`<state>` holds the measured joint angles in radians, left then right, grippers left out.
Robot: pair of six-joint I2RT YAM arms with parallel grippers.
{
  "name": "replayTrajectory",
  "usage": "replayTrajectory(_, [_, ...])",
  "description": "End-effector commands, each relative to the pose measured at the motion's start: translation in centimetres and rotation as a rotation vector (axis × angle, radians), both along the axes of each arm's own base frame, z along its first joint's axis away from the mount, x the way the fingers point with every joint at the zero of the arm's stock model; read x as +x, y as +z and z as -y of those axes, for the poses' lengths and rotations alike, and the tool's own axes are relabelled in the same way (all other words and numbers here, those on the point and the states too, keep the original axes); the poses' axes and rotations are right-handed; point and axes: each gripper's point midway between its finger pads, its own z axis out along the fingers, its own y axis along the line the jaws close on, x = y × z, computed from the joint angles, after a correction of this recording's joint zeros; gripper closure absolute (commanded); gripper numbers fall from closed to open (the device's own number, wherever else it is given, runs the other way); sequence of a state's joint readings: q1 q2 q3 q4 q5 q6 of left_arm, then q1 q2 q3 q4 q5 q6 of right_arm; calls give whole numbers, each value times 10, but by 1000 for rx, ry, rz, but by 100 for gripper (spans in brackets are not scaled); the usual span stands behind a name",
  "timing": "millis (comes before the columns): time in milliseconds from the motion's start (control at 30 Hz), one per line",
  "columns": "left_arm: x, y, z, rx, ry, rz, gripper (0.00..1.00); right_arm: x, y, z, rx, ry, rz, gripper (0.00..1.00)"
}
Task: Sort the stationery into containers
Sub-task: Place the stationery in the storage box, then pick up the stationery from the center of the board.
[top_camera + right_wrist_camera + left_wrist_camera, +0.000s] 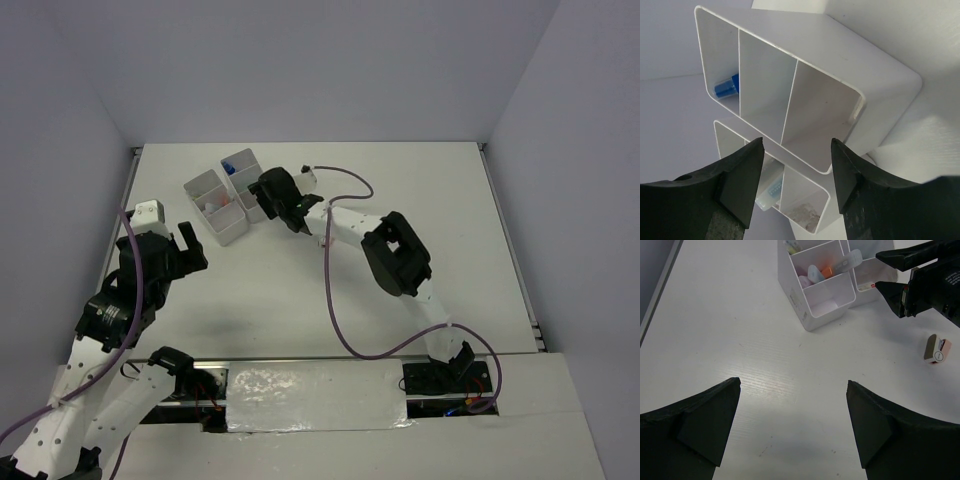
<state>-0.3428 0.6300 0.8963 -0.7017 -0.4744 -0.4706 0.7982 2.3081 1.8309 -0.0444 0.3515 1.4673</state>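
table point(430, 200): white and matt. In the left wrist view it shows fine parallel ribs. Soft grey shadows lie under both arms.
walls point(300, 60): plain, pale lilac-grey. They close the table on the left, far and right sides.
metal rail point(131, 190): thin, it runs along the left edge of the table (the right edge has one too).
glossy white sheet point(310, 392): it lies at the near edge, between the two arm bases.
containers point(222, 203): white bins on the far left part of the table. They are two strips of three compartments, side by side and turned at an angle to the table edges.
highlighters point(816, 274): pastel ones, leaning in the middle compartment of one strip.
blue cap point(726, 86): in the end compartment of the other strip.
small grey and pink item point(938, 349): on bare table, right of the bins and apart from them.
left gripper point(792, 410): jaws spread wide with nothing between them. It hangs over bare table, well apart from the bins.
right gripper point(797, 160): jaws parted and holding nothing, with the tips just at the bins. Whether they touch, I cannot tell.
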Motion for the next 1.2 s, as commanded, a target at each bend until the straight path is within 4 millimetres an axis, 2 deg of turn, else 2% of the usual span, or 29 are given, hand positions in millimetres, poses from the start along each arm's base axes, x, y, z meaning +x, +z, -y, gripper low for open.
replayTrajectory(0, [3,8,-1,2,1,38,1,1,62,4,46,9,103,37])
replayTrajectory(33, [3,8,-1,2,-1,37,1,-1,63,7,34,18,106,37])
replayTrajectory(67, [3,8,-1,2,-1,37,1,-5,92,8,45,40,174,36])
replayTrajectory(100, [4,7,0,1,-7,34,1,-11,90,14,-15,68,196,36])
replayTrajectory(133, [4,7,2,1,-15,36,1,-13,102,19,-31,77,236,36])
replayTrajectory(167, [5,8,3,0,-24,37,1,-20,134,29,-32,84,293,36])
replayTrajectory(267, [8,7,13,-11,-80,39,1,-43,157,63,-207,125,362,35])
replayTrajectory(300, [9,3,19,-15,-110,33,1,-51,144,78,-315,144,353,35])
replayTrajectory(367, [17,-1,41,-42,-222,21,1,-69,143,114,-435,153,308,29])
replayTrajectory(433, [23,-13,54,-52,-274,-47,1,-81,116,151,-589,217,232,23])
replayTrajectory(500, [26,-20,60,-67,-285,-97,1,-88,92,173,-672,285,138,23])
replayTrajectory(533, [30,-28,63,-83,-273,-138,1,-102,70,197,-738,292,26,22])
replayTrajectory(567, [32,-29,73,-115,-312,-146,1,-108,66,211,-763,271,-1,22])
replayTrajectory(600, [34,-29,81,-136,-339,-149,1,-125,37,229,-814,280,-59,22])
replayTrajectory(633, [37,-36,94,-163,-358,-183,1,-131,55,235,-775,251,5,21])
replayTrajectory(667, [45,-32,102,-174,-358,-174,1,-147,32,250,-781,260,-29,21])
replayTrajectory(700, [55,-45,114,-186,-351,-219,1,-154,51,257,-734,233,24,20])
replayTrajectory(733, [58,-49,133,-174,-383,-228,1,-159,52,265,-713,224,26,20])
replayTrajectory(767, [72,-36,153,-185,-413,-186,1,-166,56,270,-699,224,40,20])
replayTrajectory(800, [84,-57,173,-156,-435,-240,1,-176,67,278,-683,226,74,20])
replayTrajectory(833, [86,-59,198,-142,-497,-236,1,-183,71,277,-672,248,93,20])
replayTrajectory(867, [103,-46,218,-141,-538,-178,1,-188,78,280,-684,276,119,19])
replayTrajectory(900, [112,-72,236,-112,-565,-229,1,-198,88,286,-684,288,136,19])
replayTrajectory(967, [135,-74,259,-101,-608,-217,1,-208,95,297,-721,300,144,19])
replayTrajectory(1000, [144,-107,264,-66,-597,-296,1,-218,100,307,-729,298,151,19])
replayTrajectory(1033, [160,-98,275,-64,-600,-276,1,-224,97,313,-745,300,147,19])
replayTrajectory(1067, [166,-130,280,-31,-600,-341,1,-231,102,325,-754,276,159,17])
replayTrajectory(1133, [179,-133,290,-22,-604,-343,1,-239,99,336,-777,274,160,14])
replayTrajectory(1167, [182,-151,293,-5,-614,-374,1,-245,102,341,-775,270,175,13])
